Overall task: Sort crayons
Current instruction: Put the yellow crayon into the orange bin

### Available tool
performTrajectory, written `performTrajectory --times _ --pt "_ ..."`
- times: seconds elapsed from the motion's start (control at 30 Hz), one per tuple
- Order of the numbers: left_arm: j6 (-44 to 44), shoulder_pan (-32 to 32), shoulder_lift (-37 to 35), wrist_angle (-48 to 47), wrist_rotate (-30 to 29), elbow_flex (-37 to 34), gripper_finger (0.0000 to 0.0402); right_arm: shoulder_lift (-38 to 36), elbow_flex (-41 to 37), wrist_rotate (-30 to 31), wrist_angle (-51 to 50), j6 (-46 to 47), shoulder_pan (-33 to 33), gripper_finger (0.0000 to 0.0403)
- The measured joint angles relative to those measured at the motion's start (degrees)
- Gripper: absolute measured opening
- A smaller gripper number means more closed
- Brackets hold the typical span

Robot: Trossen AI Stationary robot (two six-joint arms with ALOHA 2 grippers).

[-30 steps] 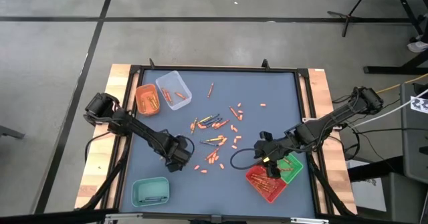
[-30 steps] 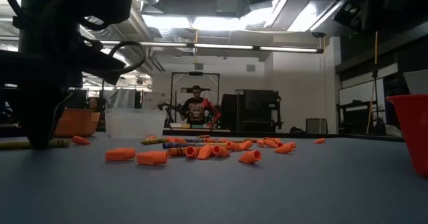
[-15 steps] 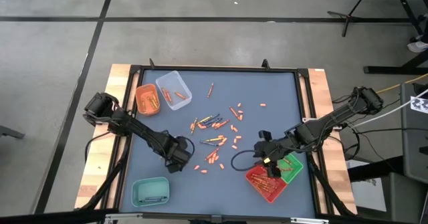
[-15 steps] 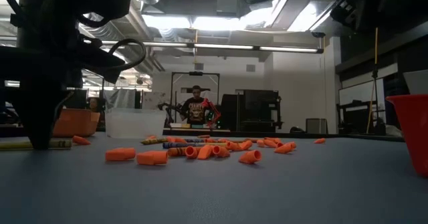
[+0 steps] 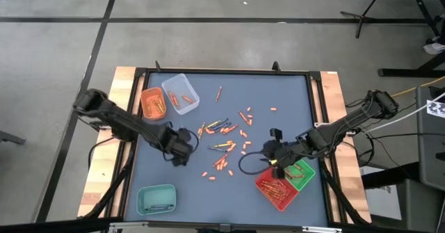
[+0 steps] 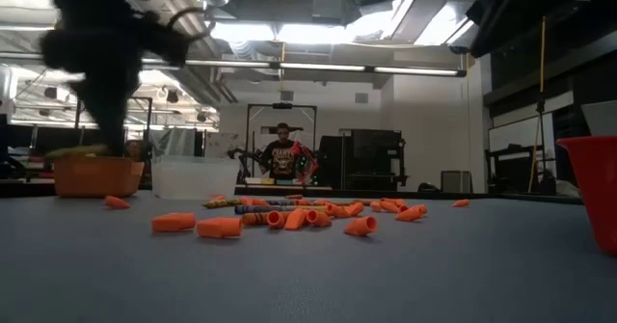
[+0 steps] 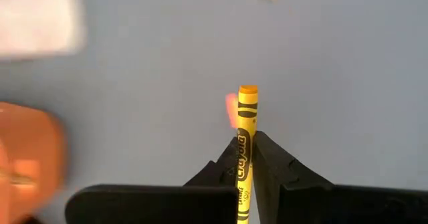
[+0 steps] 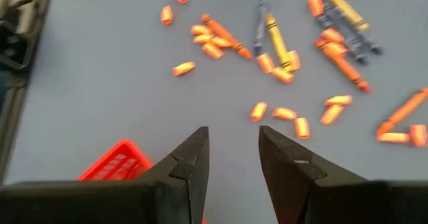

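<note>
**Left gripper holds a yellow crayon; right gripper stands open by the red tray**

The left gripper (image 5: 182, 141) is over the left half of the table (image 5: 292, 94), lifted off the surface in the low view. Its fingers (image 7: 271, 164) are clenched on a yellow crayon (image 7: 245, 130), which stands out forward between them, its tip clear of the mat.

The right gripper (image 5: 272, 149) is over the right half of the table, just beside the red tray (image 5: 277, 195) and the green tray (image 5: 304, 174) near the front right corner. Its fingers (image 8: 194, 160) are spread apart and hold nothing.

The loose crayons (image 5: 222, 127) lie scattered across the middle of the table, mostly orange pieces with some longer dark and yellow ones; a single orange one (image 5: 219, 92) lies apart toward the rear edge. The red tray contains some crayons.

An orange tray (image 5: 154, 103) and a clear tray (image 5: 181, 92) sit touching near the rear left corner, the first holding yellow crayons and the second a few orange ones. A teal tray (image 5: 157, 199) sits at the front left corner.

A person (image 6: 283, 154) stands in the room beyond the table.
</note>
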Motion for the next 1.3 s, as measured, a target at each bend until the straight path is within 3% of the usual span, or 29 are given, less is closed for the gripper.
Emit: performTrajectory --times 0.17,0.47,0.93,1.3 --pt "3.1 5.2 -7.2 -4.2 -5.5 0.0 0.0006 0.0 0.0 5.3 0.3 0.0 -0.7 0.0129" --pt "9.9 20.2 -16.3 -7.1 -13.2 0.1 0.0006 0.1 0.0 5.4 1.6 0.0 -7.0 0.0129" --pt "9.2 43.0 -17.1 -10.2 -14.2 -2.7 0.0006 0.1 0.0 5.4 1.6 -1.4 -17.7 0.0129" --pt "9.2 49.2 -17.1 -8.4 -14.2 -9.9 0.002 0.5 0.0 5.5 5.2 -5.7 -23.3 0.0129"
